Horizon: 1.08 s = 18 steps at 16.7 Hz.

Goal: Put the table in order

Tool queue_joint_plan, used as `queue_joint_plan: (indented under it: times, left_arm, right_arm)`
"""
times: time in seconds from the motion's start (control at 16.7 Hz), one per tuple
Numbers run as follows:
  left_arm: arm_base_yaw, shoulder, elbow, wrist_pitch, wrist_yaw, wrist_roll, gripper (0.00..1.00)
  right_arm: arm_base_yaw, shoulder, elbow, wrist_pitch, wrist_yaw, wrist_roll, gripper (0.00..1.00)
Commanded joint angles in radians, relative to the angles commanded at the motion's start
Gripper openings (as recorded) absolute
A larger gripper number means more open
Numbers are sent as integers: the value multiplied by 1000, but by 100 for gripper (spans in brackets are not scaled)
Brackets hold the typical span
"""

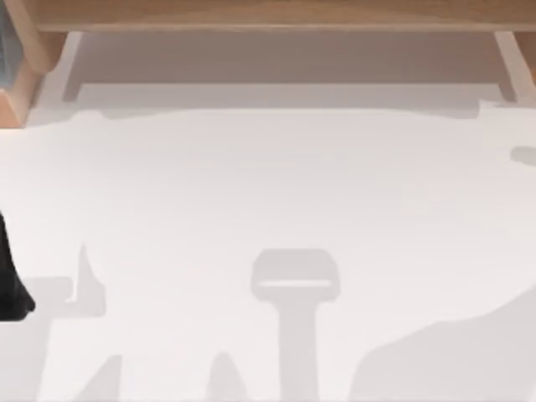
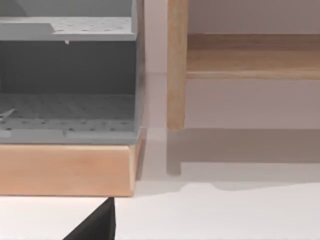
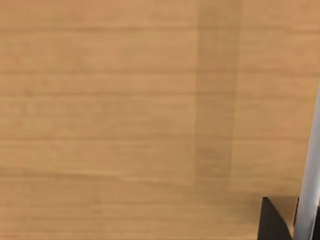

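The big white worktop [image 1: 276,184] fills most of the top view, with grey shadows low down. A light wooden frame [image 1: 268,15] runs along the upper edge. The left tool [image 1: 10,280] is a dark shape at the left edge; I cannot tell if it is open. In the left wrist view, a grey rack [image 2: 67,75] sits on a wooden base [image 2: 65,170]. The right wrist view shows a wooden board [image 3: 125,115].

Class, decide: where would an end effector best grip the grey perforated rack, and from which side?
Probably the upper shelf's thin front lip, approached from the open front over the table: the lip is slim, while the wooden base looks too broad.
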Motion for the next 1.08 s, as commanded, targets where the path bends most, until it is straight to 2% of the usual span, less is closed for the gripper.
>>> queue_joint_plan:
  times: [0.54, 1.08]
  left_arm:
    - [0, 0, 0, 0, 0, 0, 100]
    - [0, 0, 0, 0, 0, 0, 100]
  right_arm:
    - [0, 0, 0, 0, 0, 0, 98]
    - [-5, 9, -37, -11, -1, 4, 100]
